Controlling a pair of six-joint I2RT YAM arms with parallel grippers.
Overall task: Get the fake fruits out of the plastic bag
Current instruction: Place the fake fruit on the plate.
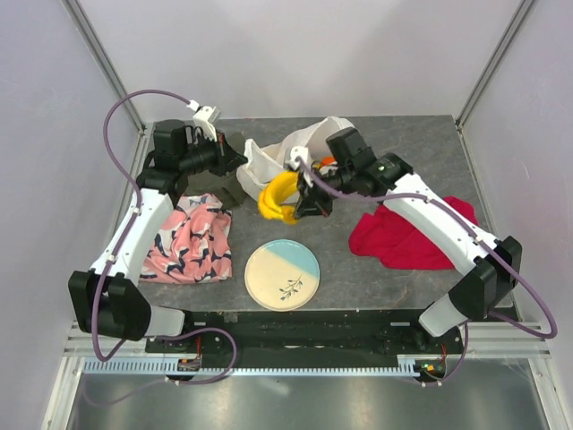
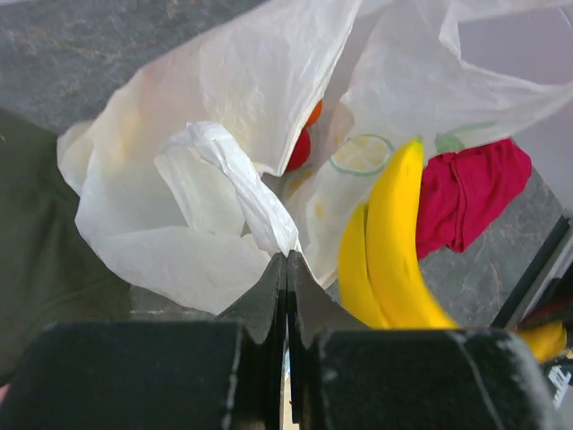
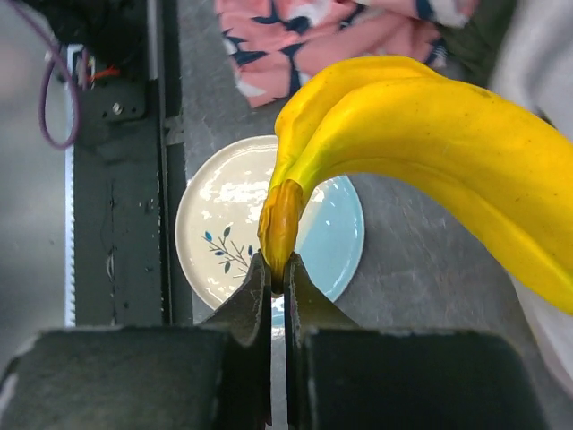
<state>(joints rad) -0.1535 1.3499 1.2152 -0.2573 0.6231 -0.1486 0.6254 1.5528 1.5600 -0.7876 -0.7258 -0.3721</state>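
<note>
The white plastic bag (image 1: 269, 161) lies at the back middle of the table, its mouth open toward the front. My left gripper (image 2: 286, 258) is shut on a twisted handle loop (image 2: 237, 175) of the bag (image 2: 215, 98). My right gripper (image 3: 277, 262) is shut on the stem of a bunch of yellow bananas (image 3: 430, 152) and holds it in the air just in front of the bag, above the table; the bananas show in the top view (image 1: 276, 199) and the left wrist view (image 2: 389, 242). A red and an orange fruit (image 2: 303, 143) show inside the bag.
A cream-and-blue plate (image 1: 282, 275) lies at the front middle, below the bananas (image 3: 210, 215). A pink patterned cloth (image 1: 190, 240) lies at the left, a red cloth (image 1: 412, 231) at the right. A dark green cloth (image 2: 36, 242) lies by the bag.
</note>
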